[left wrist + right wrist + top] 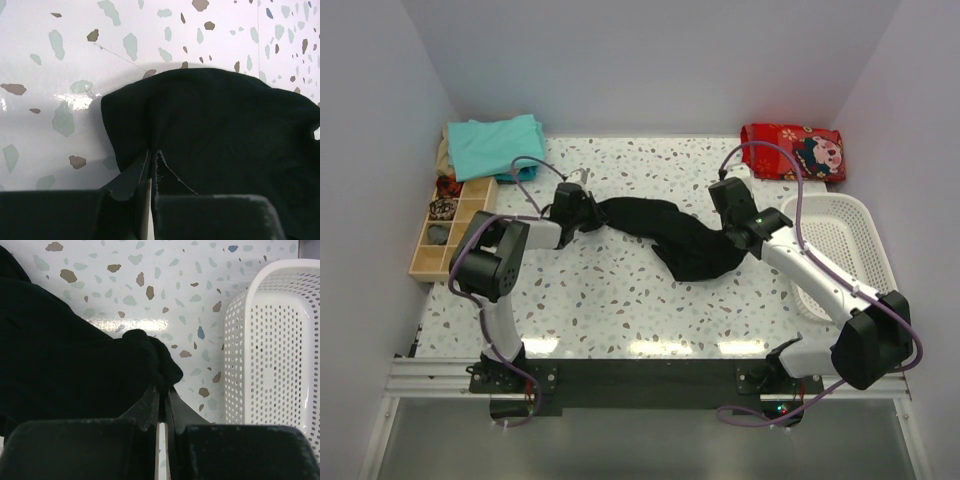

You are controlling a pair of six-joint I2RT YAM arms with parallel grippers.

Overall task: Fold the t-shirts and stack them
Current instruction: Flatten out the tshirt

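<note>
The black t-shirt (670, 237) lies bunched in a long crumpled band across the middle of the table. My left gripper (592, 214) is shut on its left end; the cloth (220, 130) runs out from between the fingertips (153, 152). My right gripper (732, 240) is shut on its right end, pinching a fold of black cloth (150, 355) between its jaws (164, 390). The folded teal t-shirts (495, 143) lie stacked at the back left corner. No white patch shows.
A white perforated basket (835, 250) stands at the right, close to my right gripper, and shows in the right wrist view (272, 345). A wooden compartment tray (450, 225) sits at the left edge. A red patterned cloth (792, 150) lies at the back right.
</note>
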